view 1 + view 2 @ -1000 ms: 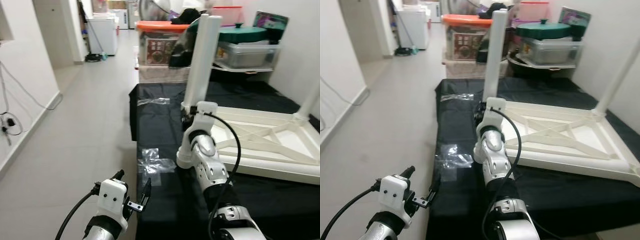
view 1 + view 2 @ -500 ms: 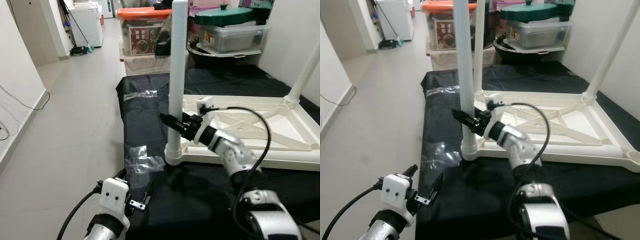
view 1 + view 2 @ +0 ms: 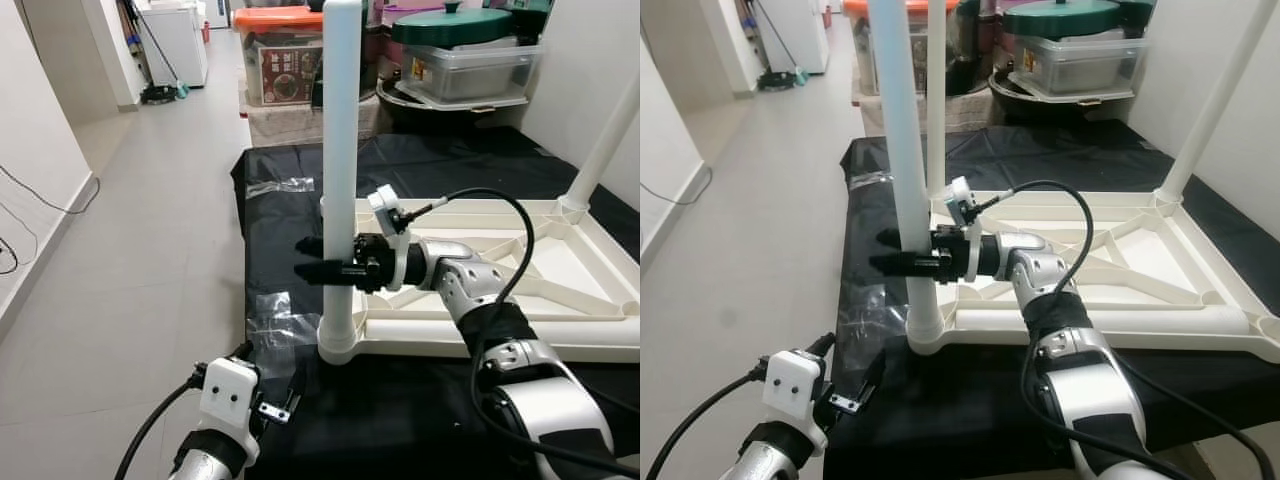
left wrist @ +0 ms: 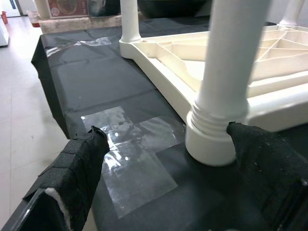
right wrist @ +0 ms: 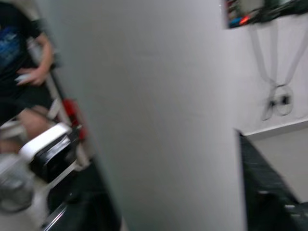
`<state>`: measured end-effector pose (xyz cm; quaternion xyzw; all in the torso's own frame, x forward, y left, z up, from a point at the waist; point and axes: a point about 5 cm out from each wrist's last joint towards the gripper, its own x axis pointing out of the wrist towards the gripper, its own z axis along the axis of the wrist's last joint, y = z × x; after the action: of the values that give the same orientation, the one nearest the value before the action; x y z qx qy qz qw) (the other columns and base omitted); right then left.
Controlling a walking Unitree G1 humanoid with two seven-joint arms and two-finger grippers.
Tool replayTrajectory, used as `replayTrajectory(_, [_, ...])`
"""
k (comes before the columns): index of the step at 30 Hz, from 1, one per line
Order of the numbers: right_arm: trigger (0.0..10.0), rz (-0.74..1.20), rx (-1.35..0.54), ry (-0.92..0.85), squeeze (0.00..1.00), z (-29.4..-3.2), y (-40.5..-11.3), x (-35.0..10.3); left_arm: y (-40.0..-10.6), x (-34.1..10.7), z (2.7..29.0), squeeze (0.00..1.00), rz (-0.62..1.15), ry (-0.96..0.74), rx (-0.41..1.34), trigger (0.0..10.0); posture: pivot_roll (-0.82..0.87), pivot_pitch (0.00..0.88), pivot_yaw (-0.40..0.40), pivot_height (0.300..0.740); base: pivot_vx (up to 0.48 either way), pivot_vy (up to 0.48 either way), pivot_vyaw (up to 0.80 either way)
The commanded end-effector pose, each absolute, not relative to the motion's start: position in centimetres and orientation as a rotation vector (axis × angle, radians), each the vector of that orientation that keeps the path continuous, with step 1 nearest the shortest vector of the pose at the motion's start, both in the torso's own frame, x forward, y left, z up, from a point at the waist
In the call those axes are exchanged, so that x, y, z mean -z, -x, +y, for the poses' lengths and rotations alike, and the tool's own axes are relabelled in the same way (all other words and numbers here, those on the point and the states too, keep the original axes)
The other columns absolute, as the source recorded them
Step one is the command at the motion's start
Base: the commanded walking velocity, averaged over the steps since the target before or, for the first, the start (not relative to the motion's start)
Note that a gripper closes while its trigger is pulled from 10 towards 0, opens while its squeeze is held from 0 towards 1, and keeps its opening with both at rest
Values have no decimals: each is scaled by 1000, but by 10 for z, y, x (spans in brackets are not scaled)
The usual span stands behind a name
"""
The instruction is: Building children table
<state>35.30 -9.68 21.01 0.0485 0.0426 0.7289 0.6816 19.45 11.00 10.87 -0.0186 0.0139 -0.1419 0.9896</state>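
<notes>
Table leg (image 3: 340,150): standing upright in upturned table (image 3: 560,330)'s corner.
Right gripper (image 3: 322,270): clamping the leg.
Left gripper (image 3: 268,385): hanging low, fingers spread.

Right gripper (image 3: 320,270) clamped; left gripper (image 3: 270,385) low, spread.

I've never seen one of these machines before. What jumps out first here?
An upside-down cream plastic children's table lies on a black-covered surface, legs pointing up. The right claw grips the tall white tubular leg at the near-left corner, partway up. Low on the left, the left claw hangs open by the black cover's edge, near some clear tape patches.
</notes>
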Motion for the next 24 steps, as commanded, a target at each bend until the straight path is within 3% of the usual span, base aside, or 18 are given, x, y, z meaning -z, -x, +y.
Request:
replayTrajectory(1, [0, 123, -1720, -60, 0, -86, -350, -210, -193, -105, 110, 0, 37, 33, 280, 10000, 41, 0, -16, 740, 0, 0, 0])
replayTrajectory(8, [0, 90, -1598, 12, 0, -79, -356, -204, -193, -105, 110, 0, 38, 33, 283, 10000, 41, 0, -16, 740, 0, 0, 0])
replayTrajectory(10, [0, 62, -1456, 13, 0, -77, -363, -200, -193, -104, 110, 0, 38, 32, 284, 10000, 36, 0, -12, 740, 0, 0, 0])
replayTrajectory(11, [0, 26, -1282, -13, 0, -76, -372, -200, -193, -104, 110, 0, 39, 32, 281, 10000, 36, 0, -12, 740, 0, 0, 0])
replayTrajectory(13, [0, 15, -1199, -32, 0, -77, -376, -200, -193, -104, 110, 0, 38, 32, 280, 10000, 36, 0, -12, 740, 0, 0, 0])
replayTrajectory(15, [0, 20, -829, -90, 0, -86, -392, -197, -193, -104, 111, 0, 39, 32, 281, 10000, 30, 0, -12, 740, 0, 0, 0])
replayTrajectory(16, [0, 20, -829, -90, 0, -86, -392, -197, -193, -104, 111, 0, 39, 32, 281, 10000, 30, 0, -12, 740, 0, 0, 0])
replayTrajectory(18, [0, 45, -464, -105, 0, -103, -401, -188, -193, -104, 112, 0, 40, 32, 282, 10000, 18, 0, -1, 740, 0, 0, 0])
replayTrajectory(19, [0, 45, -464, -105, 0, -103, -401, -188, -193, -104, 112, 0, 40, 32, 282, 10000, 18, 0, -1, 740, 0, 0, 0])
replayTrajectory(21, [0, 53, -144, -117, 0, -125, -399, -175, -193, -104, 112, 0, 43, 32, 286, 10000, 18, 0, -1, 740, 0, 0, 0])
replayTrajectory(22, [0, 53, -144, -117, 0, -125, -399, -175, -193, -104, 112, 0, 43, 32, 286, 10000, 18, 0, -1, 740, 0, 0, 0])
replayTrajectory(24, [0, 83, 94, -175, 0, -135, -388, -161, -193, -104, 112, 0, 42, 31, 289, 10000, 18, 0, -1, 740, 0, 0, 0])
